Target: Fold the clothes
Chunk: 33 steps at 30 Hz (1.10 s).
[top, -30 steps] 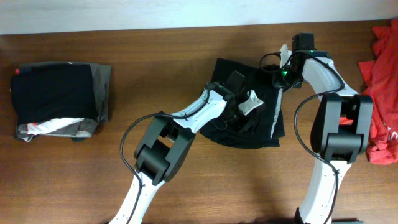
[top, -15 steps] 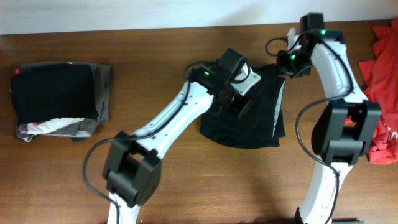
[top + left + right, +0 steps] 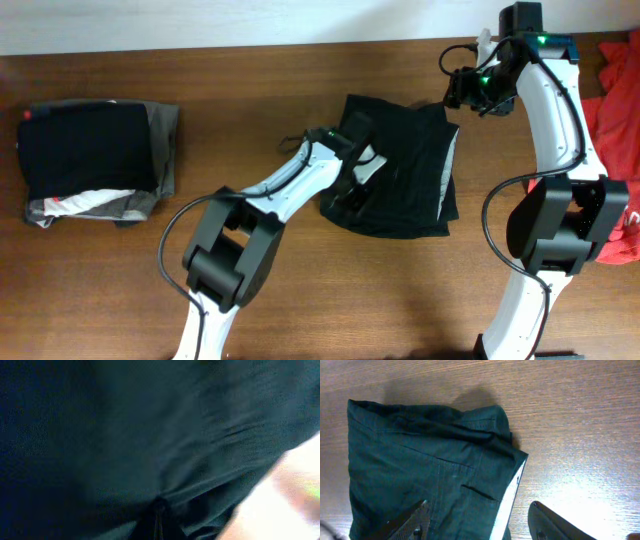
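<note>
Wooden table (image 3: 250, 80) below a strip of pale wall (image 3: 200, 20), seen from overhead. Centre: black garment (image 3: 405, 160), lying flat on the boards in a rough rectangle, with a pale edge showing along its right side. My left claw (image 3: 352, 190) rests on the garment's lower-left margin. Its jaws are closed, and its own camera shows only blurred dark cloth (image 3: 150, 435) pressed close, so I cannot tell whether a pinch of fabric lies between them. My right claw (image 3: 468, 88) hangs near the garment's upper-right corner, apart from it. From its wrist, my two fingers (image 3: 412, 522) stand wide apart with nothing between them. Below them lie the garment's rumpled top corner, a short slit pocket (image 3: 477, 491) and the pale edge. Far left: stack of folded clothes (image 3: 95, 160), black on top, grey with a white stripe beneath. Far right edge: red-orange garment (image 3: 610, 120), crumpled and partly hidden behind my right arm.
</note>
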{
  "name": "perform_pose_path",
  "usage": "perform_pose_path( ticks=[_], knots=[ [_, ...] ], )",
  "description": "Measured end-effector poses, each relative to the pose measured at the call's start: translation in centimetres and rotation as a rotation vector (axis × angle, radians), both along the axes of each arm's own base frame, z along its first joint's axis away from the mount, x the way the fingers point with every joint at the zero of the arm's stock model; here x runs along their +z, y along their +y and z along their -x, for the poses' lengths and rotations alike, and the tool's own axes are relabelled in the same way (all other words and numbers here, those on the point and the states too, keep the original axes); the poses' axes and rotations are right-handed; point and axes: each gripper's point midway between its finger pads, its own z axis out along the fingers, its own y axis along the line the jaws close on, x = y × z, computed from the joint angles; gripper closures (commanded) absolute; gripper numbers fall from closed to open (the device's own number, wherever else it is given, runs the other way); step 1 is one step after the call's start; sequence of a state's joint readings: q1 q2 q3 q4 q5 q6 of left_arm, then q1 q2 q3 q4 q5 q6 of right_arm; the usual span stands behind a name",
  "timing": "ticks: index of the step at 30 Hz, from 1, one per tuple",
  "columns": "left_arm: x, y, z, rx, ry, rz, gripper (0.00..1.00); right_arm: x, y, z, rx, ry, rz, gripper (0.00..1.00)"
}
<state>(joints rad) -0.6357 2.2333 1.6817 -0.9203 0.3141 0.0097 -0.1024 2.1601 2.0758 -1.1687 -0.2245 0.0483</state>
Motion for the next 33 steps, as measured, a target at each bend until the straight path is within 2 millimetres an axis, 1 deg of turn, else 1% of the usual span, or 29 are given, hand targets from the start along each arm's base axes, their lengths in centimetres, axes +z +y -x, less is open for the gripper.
perform_pose_path(
  ticks=[1, 3, 8, 9, 11, 13, 14, 15, 18, 19, 21, 22, 23, 25, 27, 30, 33],
  knots=[
    [-0.4, 0.3, 0.2, 0.007, 0.017, -0.001, 1.0, 0.0, 0.0, 0.0, 0.0, -0.002, 0.0, 0.33],
    [-0.5, 0.7, 0.1, 0.019, 0.031, 0.01, 1.0, 0.0, 0.0, -0.1, 0.0, -0.002, 0.0, 0.33],
    [-0.5, 0.9, 0.2, 0.033, 0.056, 0.028, 1.0, -0.1, -0.2, -0.1, -0.002, -0.001, 0.0, 0.32],
    [-0.5, 1.0, 0.3, 0.033, 0.06, 0.025, 1.0, -0.1, -0.3, 0.0, -0.004, -0.001, 0.0, 0.3],
    [-0.3, 1.2, 0.4, 0.034, 0.07, 0.011, 1.0, -0.1, -0.9, 0.0, -0.018, 0.0, -0.001, 0.2],
    [0.3, 1.3, 0.3, 0.036, 0.067, 0.002, 1.0, -0.1, -2.1, 0.2, -0.046, 0.007, -0.003, 0.08],
    [0.7, 1.2, 0.1, 0.035, 0.059, 0.004, 0.99, -0.1, -3.0, 0.4, -0.063, 0.011, -0.005, 0.07],
    [1.3, 1.0, -0.3, 0.036, 0.042, 0.011, 0.98, -0.1, -4.0, 0.6, -0.079, 0.014, -0.005, 0.0],
    [4.5, 0.2, -1.8, 0.036, -0.038, 0.058, 0.95, -0.3, -7.3, 1.9, -0.151, 0.048, -0.011, 0.01],
    [5.9, -0.1, -2.3, 0.039, -0.069, 0.081, 0.92, -0.4, -8.3, 2.3, -0.174, 0.058, -0.014, 0.01],
    [8.9, -0.9, -3.3, 0.055, -0.139, 0.136, 0.92, -0.4, -10.2, 2.9, -0.217, 0.066, -0.016, 0.01],
    [10.1, -1.2, -3.6, 0.064, -0.168, 0.16, 0.92, -0.4, -11.4, 3.3, -0.243, 0.067, -0.017, 0.01],
    [11.3, -1.7, -3.9, 0.074, -0.194, 0.185, 0.92, -0.4, -12.1, 3.5, -0.259, 0.067, -0.017, 0.01],
    [12.7, -2.6, -4.2, 0.083, -0.229, 0.221, 0.92, -0.4, -13.6, 4.0, -0.291, 0.068, -0.017, 0.01],
    [13.0, -3.7, -3.9, 0.082, -0.237, 0.239, 0.92, -0.4, -14.6, 4.3, -0.312, 0.068, -0.018, 0.01],
    [12.9, -5.4, -2.7, 0.062, -0.23, 0.247, 0.92, -0.4, -15.6, 4.7, -0.336, 0.068, -0.019, 0.01],
    [12.1, -7.1, -1.3, 0.042, -0.211, 0.244, 0.92, -0.4, -16.3, 5.0, -0.35, 0.068, -0.019, 0.01]
  ],
)
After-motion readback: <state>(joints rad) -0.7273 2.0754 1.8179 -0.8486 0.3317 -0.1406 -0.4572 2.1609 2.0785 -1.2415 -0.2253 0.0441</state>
